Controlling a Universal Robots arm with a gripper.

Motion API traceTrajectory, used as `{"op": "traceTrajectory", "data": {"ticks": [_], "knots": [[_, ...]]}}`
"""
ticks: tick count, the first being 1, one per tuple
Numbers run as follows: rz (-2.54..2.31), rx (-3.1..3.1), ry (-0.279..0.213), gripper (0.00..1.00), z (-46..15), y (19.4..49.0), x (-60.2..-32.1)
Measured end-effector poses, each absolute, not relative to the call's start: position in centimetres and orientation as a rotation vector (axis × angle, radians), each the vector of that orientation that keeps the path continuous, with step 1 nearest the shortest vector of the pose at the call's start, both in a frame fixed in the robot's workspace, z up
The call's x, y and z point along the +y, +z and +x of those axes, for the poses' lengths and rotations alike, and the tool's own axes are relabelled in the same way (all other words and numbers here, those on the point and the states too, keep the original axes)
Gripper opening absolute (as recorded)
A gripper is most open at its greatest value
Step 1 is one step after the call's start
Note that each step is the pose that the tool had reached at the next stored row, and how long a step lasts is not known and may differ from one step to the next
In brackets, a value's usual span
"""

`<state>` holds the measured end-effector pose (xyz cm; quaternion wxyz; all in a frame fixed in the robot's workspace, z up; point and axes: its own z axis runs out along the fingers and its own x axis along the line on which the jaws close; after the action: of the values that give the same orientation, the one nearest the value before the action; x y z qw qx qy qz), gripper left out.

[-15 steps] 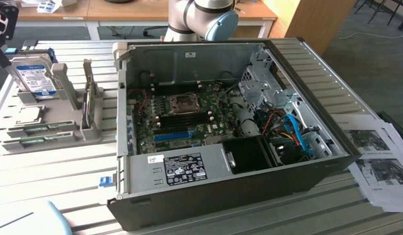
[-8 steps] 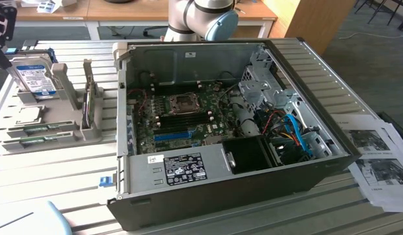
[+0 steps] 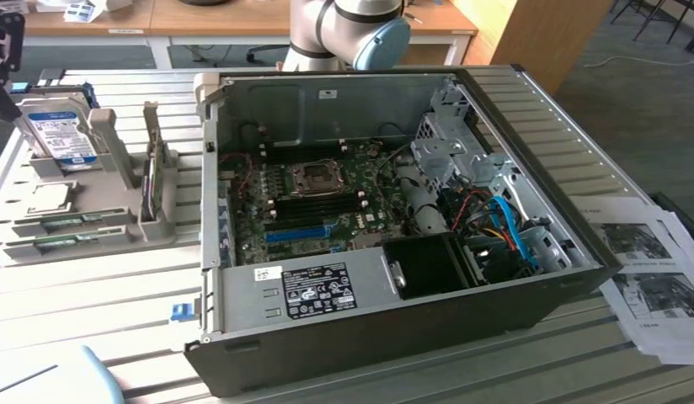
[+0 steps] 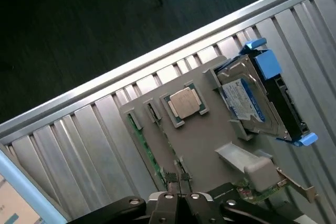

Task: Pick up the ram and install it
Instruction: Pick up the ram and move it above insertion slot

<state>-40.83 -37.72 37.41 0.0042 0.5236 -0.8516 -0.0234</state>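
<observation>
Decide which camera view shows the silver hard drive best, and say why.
The wrist view: the hard drive appears close, its blue-and-white label and blue side rails plain. The exterior view shows it farther off, upright in the grey holder at that view's left.

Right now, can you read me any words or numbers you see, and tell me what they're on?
Nothing here can be read.
Hard drive label, blue and white: print too small.
Black sticker on the computer case: too blurred.
Printed papers beside the case: too small.
</observation>
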Motion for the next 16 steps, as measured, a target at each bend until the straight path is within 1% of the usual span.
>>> {"op": "traceTrajectory", "data": {"ticks": [16], "knots": [[1.946,-2.447,-0.071,0.09,-40.76,37.27,-37.71]]}}
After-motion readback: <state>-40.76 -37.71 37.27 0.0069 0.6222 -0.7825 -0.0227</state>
